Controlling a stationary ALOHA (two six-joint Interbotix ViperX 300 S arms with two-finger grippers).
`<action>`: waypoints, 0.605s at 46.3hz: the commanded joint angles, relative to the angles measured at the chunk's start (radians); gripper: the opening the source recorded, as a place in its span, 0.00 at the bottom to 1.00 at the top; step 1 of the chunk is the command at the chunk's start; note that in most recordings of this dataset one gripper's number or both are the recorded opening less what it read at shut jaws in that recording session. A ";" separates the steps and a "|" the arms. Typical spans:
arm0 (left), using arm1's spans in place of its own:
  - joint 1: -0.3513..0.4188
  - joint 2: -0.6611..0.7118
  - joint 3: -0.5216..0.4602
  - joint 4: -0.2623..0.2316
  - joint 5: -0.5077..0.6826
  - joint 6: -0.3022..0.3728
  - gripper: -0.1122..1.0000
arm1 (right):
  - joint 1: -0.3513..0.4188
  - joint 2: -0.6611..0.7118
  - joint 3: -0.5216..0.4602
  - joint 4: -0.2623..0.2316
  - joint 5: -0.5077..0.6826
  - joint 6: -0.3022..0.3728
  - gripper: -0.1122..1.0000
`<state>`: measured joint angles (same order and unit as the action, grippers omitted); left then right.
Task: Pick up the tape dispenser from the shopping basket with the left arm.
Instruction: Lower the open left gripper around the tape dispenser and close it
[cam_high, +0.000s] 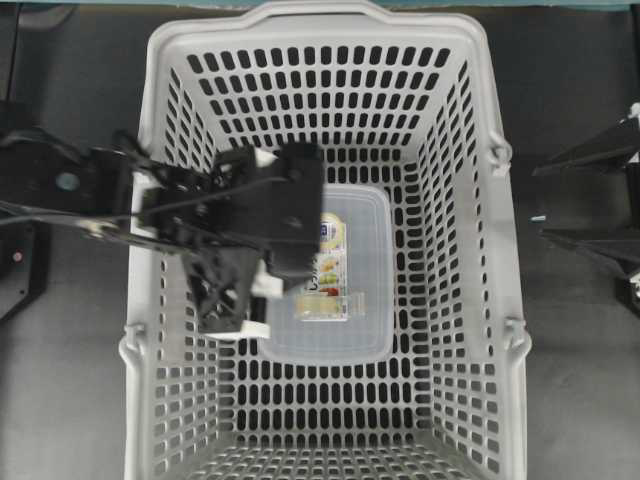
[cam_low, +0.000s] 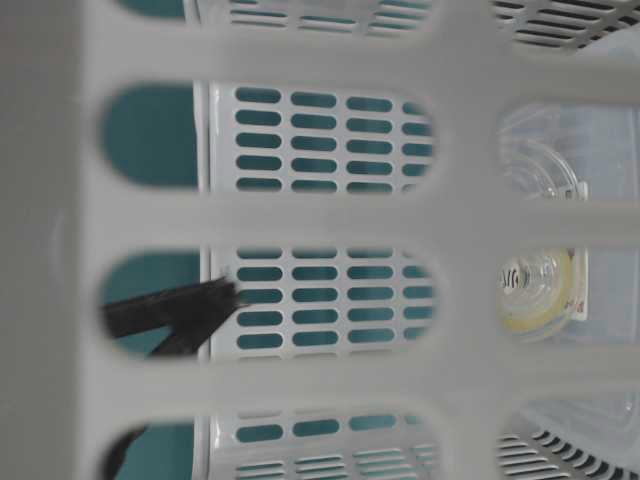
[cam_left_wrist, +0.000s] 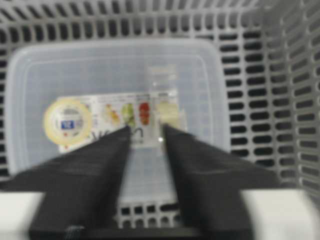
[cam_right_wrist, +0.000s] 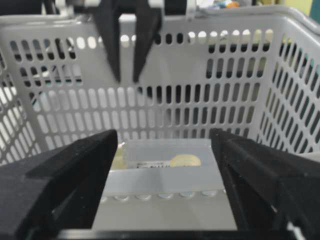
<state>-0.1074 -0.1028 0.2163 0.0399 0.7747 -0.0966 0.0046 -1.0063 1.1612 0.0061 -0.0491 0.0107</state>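
**Mika:** Dark bench (cam_high: 60, 400) all round, and the big light-grey shopping basket (cam_high: 470, 130) fills most of the overhead view. Where does the job stand?

**Ren:** Early, I judge. The reach into the basket is made; the grasp and the lift are both left. The left arm (cam_high: 180, 215) leans over the basket's left wall with its wrist above the floor slots.

**Mika:** And the tape dispenser?

**Ren:** The tape dispenser (cam_high: 355, 300) lies on a lidded plastic box, roughly in the middle of the basket. In the left wrist view it (cam_left_wrist: 110, 75) sits below and ahead of the tips, and no part of it is between them.

**Mika:** How are the jaws of the left gripper?

**Ren:** The left gripper (cam_left_wrist: 146, 132) has its jaws narrow, only a slim gap between the two black fingers, and they hold nothing. From the right wrist view it (cam_right_wrist: 126, 75) hangs up near the basket rim, well above the box.

**Mika:** So it isn't ready to close on anything.

**Ren:** Not as I read it. The dispenser looks wider than that gap, so the jaws would need to spread and the arm to come down before any grip is possible.

**Mika:** The other arm?

**Ren:** The right gripper (cam_right_wrist: 162, 190) looks in over the basket's near wall with its jaws wide and empty, and takes no part that I can see.
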 joint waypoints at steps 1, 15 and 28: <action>-0.006 0.038 -0.060 0.005 0.040 -0.009 0.50 | -0.003 0.002 -0.018 0.003 -0.011 -0.002 0.75; -0.025 0.184 -0.081 0.003 0.095 -0.052 0.91 | -0.003 -0.014 -0.014 0.003 -0.012 -0.002 0.75; -0.031 0.262 -0.071 0.003 0.060 -0.101 0.90 | -0.003 -0.025 -0.005 0.003 -0.012 -0.002 0.75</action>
<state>-0.1350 0.1595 0.1534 0.0414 0.8514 -0.1933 0.0031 -1.0354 1.1643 0.0061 -0.0506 0.0107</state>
